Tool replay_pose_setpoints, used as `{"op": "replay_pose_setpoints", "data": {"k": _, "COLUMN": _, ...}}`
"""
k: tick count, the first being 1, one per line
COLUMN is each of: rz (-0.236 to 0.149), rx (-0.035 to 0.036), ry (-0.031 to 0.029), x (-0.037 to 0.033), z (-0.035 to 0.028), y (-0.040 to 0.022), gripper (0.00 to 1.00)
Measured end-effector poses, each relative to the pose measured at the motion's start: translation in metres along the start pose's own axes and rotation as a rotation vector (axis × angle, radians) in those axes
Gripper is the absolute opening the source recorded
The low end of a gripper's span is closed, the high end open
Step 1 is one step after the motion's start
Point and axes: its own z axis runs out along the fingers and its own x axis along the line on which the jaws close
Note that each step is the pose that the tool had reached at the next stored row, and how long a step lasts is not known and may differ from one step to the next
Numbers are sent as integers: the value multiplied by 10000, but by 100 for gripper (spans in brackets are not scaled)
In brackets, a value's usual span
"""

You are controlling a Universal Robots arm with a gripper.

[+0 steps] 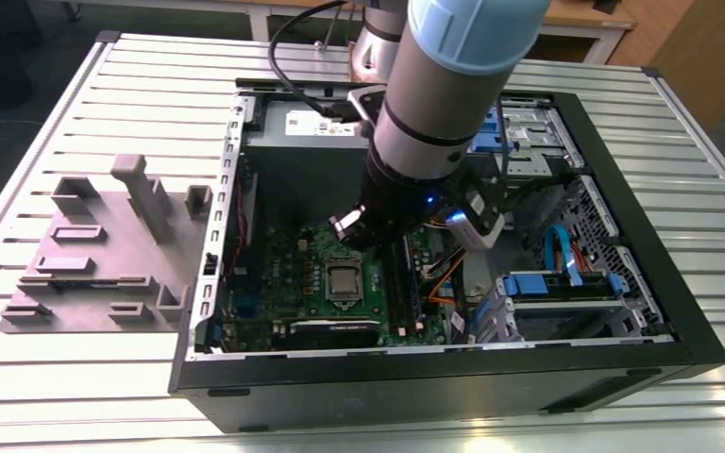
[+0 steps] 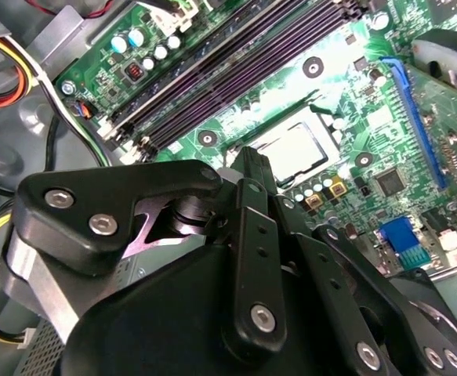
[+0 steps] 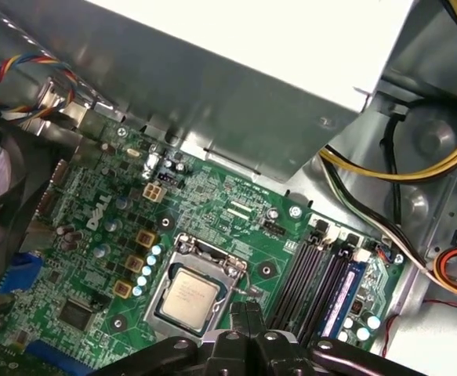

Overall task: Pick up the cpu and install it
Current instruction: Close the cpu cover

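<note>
at the middle of the motherboard (image 3: 212, 196) sits the cpu (image 3: 187, 294), flat in its socket, silver top up, and the metal frame (image 3: 201, 252) around it looks closed, lying flat over the chip's edges. in the exterior view the cpu (image 1: 341, 279) is the small pale square low on the board, just below the arm's black wrist (image 1: 400, 203).

the end effector (image 3: 248, 309) hangs right beside it, fingertips pressed together into one narrow black point with no visible gap, and nothing between them. that point is at the socket's edge, on the side toward the memory slots (image 3: 318, 278); whether it touches the chip or frame, i can't tell. in the second wrist view the same closed tips (image 2: 252, 160) poke up in front of the cpu (image 2: 295, 150), which lies clear of them. my read: the chip is already seated, and the empty, closed tips are placed where they can work at the socket rather than carry anything.

moving outward, the case (image 1: 640, 245) lies on its side with the panel off, so the board faces up for a reach from above. inside it: the board, a drive bay with blue parts (image 1: 564, 283), and loose wires. beside the case on the slatted desk (image 1: 86, 377) stands a grey fixture (image 1: 98, 255), well apart.
</note>
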Motion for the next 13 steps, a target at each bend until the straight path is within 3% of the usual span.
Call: {"op": "replay_pose_setpoints", "data": {"k": 13, "rz": 0, "rx": 1, "ry": 1, "x": -13, "z": 2, "y": 28, "gripper": 10}}
